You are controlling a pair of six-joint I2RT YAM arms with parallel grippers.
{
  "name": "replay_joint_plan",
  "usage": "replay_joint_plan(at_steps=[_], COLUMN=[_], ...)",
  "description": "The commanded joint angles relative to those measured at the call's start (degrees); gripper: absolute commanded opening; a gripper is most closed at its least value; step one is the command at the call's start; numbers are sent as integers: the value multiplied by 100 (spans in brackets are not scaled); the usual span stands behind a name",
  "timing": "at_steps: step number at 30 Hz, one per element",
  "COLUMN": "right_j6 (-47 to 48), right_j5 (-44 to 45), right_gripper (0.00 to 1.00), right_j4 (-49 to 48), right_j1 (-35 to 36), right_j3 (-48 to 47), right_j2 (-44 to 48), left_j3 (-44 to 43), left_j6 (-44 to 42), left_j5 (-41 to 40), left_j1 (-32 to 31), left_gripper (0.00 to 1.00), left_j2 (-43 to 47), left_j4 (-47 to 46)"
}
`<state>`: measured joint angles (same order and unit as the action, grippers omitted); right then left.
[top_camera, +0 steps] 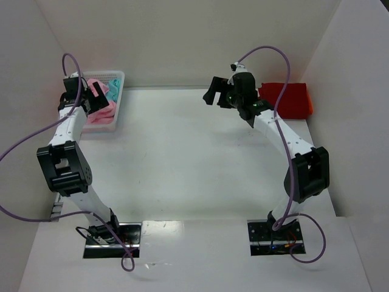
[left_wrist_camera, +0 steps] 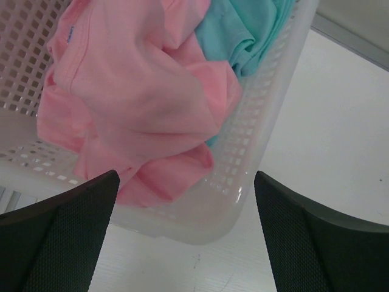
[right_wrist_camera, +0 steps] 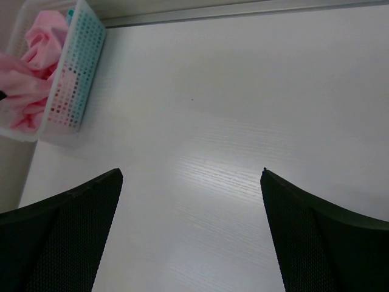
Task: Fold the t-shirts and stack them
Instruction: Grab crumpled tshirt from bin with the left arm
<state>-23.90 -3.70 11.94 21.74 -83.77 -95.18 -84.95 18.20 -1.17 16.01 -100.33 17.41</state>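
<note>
1. Pink t-shirt: we log it crumpled in the white mesh basket at the table's far left corner. It is the top of the heap, and a lobe appears to lie inside the near rim.
2. Teal t-shirt: it sits in the same basket, bunched toward the far side and partly under the pink t-shirt.
3. Red t-shirt: it lies at the far right of the table, well apart from the basket. Its shape is flat and compact, so we judge it already folded.
4. Left gripper: it hovers just above the basket's near rim, over the pink heap. Its jaws are spread wide with nothing between them.
5. Right gripper: it is raised over bare table, near the red t-shirt but not touching it. Its jaws are equally wide and empty.
6. Handling: we judge all 3 shirts light, limp and not fragile.
   - The cloth will sag and trail when lifted.
   - It may drag the teal t-shirt or tug the light basket.
7. Hold: we favour pinching a raised ridge of the pink t-shirt, or the stitched edge showing at the upper left of the left wrist view. A shallow bite should take 1 garment only.
</note>
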Motion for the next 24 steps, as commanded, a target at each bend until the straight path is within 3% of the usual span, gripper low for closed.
replay_joint_plan(at_steps=[1, 11, 18, 19, 22, 24], right_j6=[-88, -141, -194, -194, -194, -194], right_j5=[-745, -878, -773, -772, -772, -772], right_gripper=[100, 100, 100, 100, 100, 100], right_j4=[-553, -386, -438, -439, -439, -439], right_j1=[50, 50, 50, 50, 50, 50], right_j3=[-394, -922, -922, -922, -984, -1045], right_j2=[-263, -933, -994, -994, -994, -941], left_j3=[-680, -1374, -1112, -1112, -1225, -1437], left_j6=[52, 272, 202, 202, 202, 124], left_j5=[-498, -1254, -1571, -1571, -1387, -1202], left_j1=[86, 139, 139, 139, 139, 139], left_gripper=[100, 97, 44, 30, 3, 0], left_j2=[-513, -1523, -1271, -1200, -910, -620], left_j4=[17, -177, -537, -537, -240, 8])
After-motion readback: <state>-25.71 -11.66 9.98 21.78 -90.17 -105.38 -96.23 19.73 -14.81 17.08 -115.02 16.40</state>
